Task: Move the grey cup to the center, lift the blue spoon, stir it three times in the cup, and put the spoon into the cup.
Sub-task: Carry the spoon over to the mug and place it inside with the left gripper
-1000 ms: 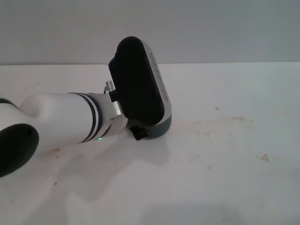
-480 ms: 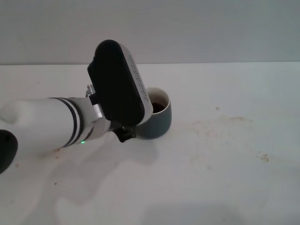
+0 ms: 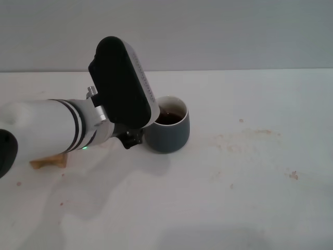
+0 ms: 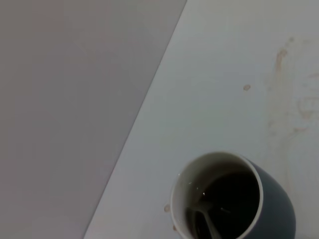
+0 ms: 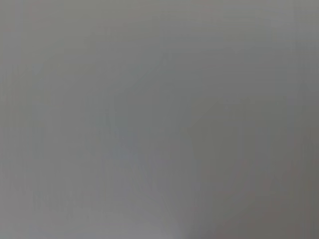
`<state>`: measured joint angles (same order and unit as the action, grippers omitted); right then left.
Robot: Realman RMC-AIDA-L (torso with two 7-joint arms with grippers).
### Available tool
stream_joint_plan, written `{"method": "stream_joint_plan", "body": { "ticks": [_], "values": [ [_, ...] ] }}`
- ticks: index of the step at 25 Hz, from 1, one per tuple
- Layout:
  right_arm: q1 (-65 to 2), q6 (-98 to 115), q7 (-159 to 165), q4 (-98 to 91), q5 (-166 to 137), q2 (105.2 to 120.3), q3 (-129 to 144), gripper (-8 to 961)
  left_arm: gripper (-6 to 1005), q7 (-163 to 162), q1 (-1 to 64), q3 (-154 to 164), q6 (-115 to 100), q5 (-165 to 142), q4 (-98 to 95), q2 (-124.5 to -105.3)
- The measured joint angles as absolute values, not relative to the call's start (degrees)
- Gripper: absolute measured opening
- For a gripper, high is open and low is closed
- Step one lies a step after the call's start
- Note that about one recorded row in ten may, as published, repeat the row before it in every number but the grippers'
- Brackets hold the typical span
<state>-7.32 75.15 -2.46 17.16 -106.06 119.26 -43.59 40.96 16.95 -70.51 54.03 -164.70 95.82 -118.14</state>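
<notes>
Grey cup point(image 3: 167, 130) upright near centre of white surface point(image 3: 250, 198), dark liquid inside, spoon bowl point(image 4: 207, 224) seemingly sunk in it. Left gripper point(image 3: 131, 139) just at cup's 9 o'clock; opening cannot be told. Tan block point(image 3: 49, 162) farther toward 9 o'clock.

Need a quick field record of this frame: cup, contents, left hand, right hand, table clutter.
cup: grey cup upright on the white table, rim open
contents: dark liquid; a slim spoon-like shape shows in it in the left wrist view
left hand: left hand low beside the cup, on the robot's left of it; fingers hidden
right hand: not in view
clutter: tan block under the left arm
</notes>
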Motion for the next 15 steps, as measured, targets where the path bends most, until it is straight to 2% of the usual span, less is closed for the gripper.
{"method": "stream_joint_plan", "body": {
  "ticks": [15],
  "values": [
    [-7.31, 75.24, -2.46, 17.32, -105.79, 119.35, -43.59, -1, 185, 40.93, 17.01, -68.59, 50.20, -164.89, 95.86, -118.29]
  ]
}}
